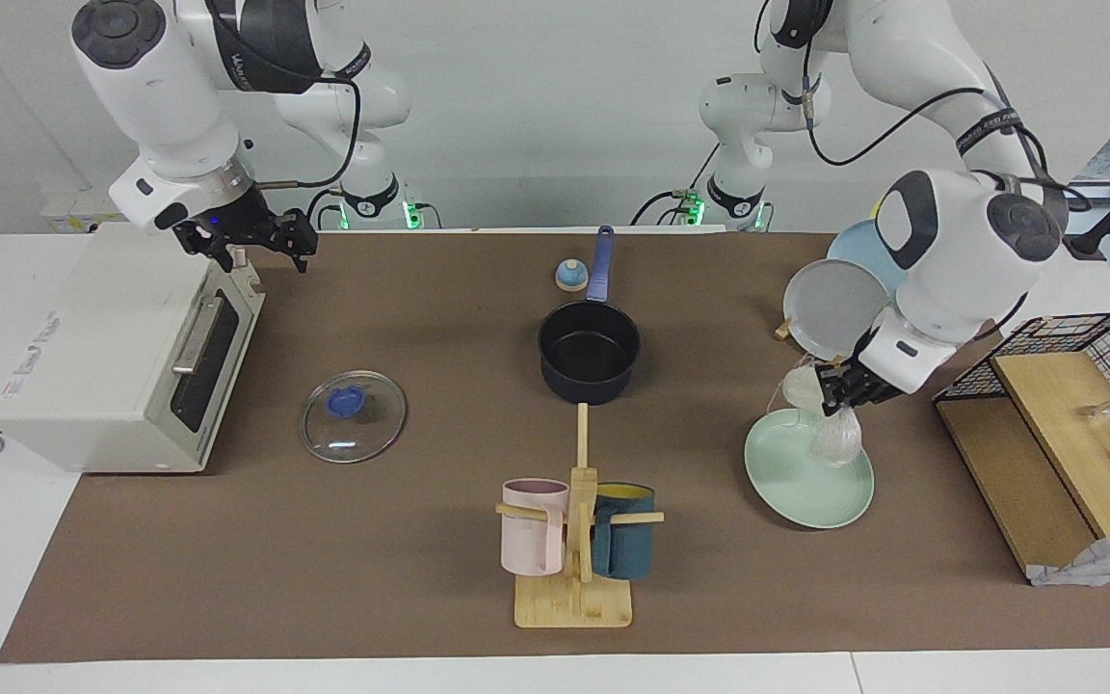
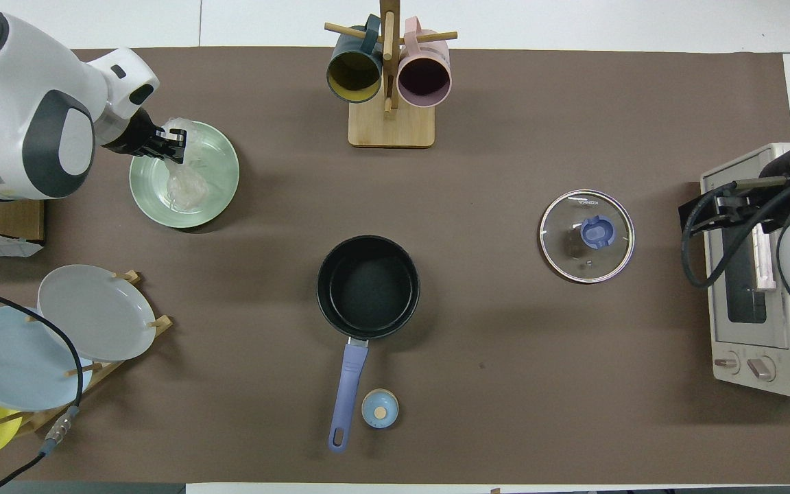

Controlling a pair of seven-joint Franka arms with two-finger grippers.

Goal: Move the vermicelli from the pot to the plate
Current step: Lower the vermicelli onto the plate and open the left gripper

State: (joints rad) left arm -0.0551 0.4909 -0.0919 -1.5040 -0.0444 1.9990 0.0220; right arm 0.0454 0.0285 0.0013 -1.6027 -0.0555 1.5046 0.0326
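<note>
Two clumps of vermicelli [image 1: 830,424] hang from the left gripper [image 1: 842,388], which is clenched on their strands over the mint-green plate [image 1: 796,487]; the lower clump reaches down to the plate, which lies toward the left arm's end of the tabletop [image 1: 324,578]. The pot [image 1: 589,352], its black inside bare, stands mid-tabletop with its handle toward the robots. The right gripper [image 1: 247,241] waits over the toaster oven [image 1: 102,357] at the right arm's end; I cannot tell its state.

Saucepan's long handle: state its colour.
Blue, a lighter periwinkle shade than the dark navy saucepan body; the long handle shows best in the overhead view.
</note>
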